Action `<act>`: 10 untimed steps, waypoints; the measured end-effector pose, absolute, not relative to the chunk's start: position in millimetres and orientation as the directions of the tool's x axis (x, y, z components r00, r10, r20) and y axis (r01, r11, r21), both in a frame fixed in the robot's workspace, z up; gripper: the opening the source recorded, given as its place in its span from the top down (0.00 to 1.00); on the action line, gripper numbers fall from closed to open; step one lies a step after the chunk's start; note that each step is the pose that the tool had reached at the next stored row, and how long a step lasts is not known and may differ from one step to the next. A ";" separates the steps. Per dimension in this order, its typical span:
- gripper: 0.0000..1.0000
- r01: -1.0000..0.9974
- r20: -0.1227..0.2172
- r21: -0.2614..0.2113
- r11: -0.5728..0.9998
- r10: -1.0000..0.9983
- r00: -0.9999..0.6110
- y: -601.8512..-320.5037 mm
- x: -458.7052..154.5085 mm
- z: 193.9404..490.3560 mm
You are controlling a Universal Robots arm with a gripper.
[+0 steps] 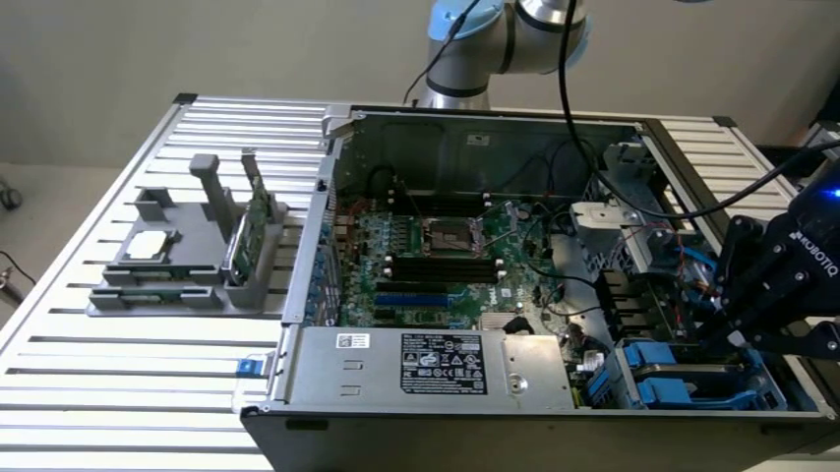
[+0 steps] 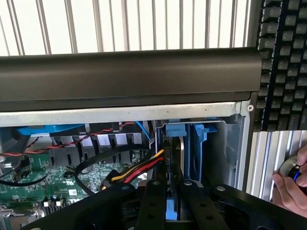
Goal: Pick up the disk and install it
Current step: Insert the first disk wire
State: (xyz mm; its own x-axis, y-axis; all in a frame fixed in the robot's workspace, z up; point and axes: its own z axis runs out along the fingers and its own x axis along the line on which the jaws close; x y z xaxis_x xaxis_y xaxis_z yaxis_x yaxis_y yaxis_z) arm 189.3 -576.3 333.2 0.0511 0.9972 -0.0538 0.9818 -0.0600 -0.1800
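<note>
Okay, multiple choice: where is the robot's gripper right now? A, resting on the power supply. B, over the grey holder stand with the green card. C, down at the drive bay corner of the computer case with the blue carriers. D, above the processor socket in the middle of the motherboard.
C: the gripper sits low at the exterior view's right end of the open computer case, just above the blue carriers in the drive bay.

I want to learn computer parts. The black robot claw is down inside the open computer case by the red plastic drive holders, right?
Nearly. The black robot claw is inside the open grey metal computer case, but those plastic drive holders are blue, not red, as the exterior view shows.
</note>
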 end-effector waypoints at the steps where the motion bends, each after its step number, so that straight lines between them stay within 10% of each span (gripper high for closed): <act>1: 0.84 0.982 -0.054 -0.180 -0.061 0.997 0.052 -576.3 189.4 332.9; 10: 0.84 0.981 -0.054 -0.181 -0.062 0.997 0.053 -576.3 189.4 331.2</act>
